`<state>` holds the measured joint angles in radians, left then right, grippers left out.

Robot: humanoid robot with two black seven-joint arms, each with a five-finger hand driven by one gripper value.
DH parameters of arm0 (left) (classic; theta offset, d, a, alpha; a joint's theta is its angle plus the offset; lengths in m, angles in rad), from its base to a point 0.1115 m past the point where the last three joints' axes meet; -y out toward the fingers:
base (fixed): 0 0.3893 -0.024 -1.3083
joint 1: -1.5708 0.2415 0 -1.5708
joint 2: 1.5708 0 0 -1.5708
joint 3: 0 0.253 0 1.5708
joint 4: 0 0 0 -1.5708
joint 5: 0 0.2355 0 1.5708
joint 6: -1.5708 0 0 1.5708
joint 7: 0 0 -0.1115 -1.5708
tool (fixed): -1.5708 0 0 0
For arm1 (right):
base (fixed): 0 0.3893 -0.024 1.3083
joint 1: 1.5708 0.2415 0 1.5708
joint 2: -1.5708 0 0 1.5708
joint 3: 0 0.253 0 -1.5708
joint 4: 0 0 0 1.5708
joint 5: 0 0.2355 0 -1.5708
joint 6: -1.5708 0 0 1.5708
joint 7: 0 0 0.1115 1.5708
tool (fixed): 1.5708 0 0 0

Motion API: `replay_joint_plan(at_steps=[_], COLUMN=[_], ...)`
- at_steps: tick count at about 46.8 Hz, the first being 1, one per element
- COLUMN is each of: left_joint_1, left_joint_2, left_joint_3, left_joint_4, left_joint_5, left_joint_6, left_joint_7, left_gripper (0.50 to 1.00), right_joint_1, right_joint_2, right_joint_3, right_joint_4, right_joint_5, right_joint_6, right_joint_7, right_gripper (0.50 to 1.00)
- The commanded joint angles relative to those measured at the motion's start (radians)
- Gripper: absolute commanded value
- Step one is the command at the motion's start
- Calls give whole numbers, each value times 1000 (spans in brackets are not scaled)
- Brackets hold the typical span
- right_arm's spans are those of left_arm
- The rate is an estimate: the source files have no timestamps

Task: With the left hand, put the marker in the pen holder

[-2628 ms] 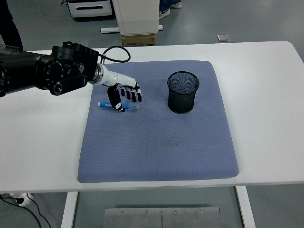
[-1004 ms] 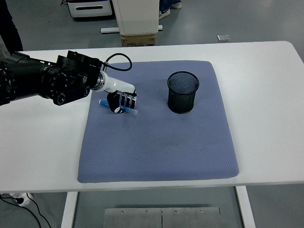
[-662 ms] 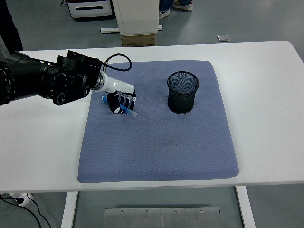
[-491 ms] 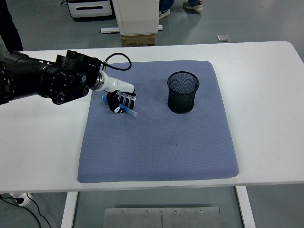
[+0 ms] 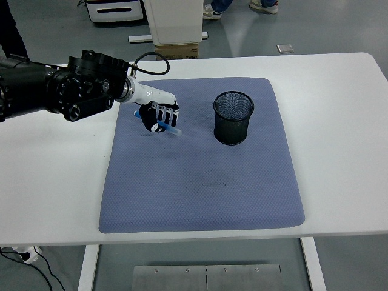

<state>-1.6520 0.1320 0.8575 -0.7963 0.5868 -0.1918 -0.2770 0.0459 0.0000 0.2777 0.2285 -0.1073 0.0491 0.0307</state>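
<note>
Left hand [image 5: 159, 116] grips the blue marker [image 5: 168, 127] over the mat's [image 5: 200, 182] far-left part | step: carrying, judged | next: travel right, upend marker above black mesh pen holder [image 5: 233, 117], well apart

We find no readable text, label, brand, number or sign on anything in view.

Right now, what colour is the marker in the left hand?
Blue, with a pale end: the marker shows in the head view, gripped by the left hand.
</note>
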Motion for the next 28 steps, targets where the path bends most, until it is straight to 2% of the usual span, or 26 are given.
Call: replay_joint_plan(at_steps=[1, 13, 28], left_joint_1=[-11, -72, -65], left_joint_2=[8, 27, 12], left_joint_3=[-11, -81, -192], left_joint_4=[0, 0, 0], left_joint_5=[-7, -88, -94], left_joint_6=[0, -21, -21], left_joint_7=[-1, -1, -1], left_gripper=[500, 500, 500], right_joint_1=[0, 0, 0], right_joint_2=[0, 0, 0], right_joint_3=[0, 0, 0], right_joint_4=[0, 0, 0], right_joint_5=[0, 0, 0], right_joint_6=[0, 0, 0], right_joint_7=[0, 0, 0], right_gripper=[1000, 1000, 1000])
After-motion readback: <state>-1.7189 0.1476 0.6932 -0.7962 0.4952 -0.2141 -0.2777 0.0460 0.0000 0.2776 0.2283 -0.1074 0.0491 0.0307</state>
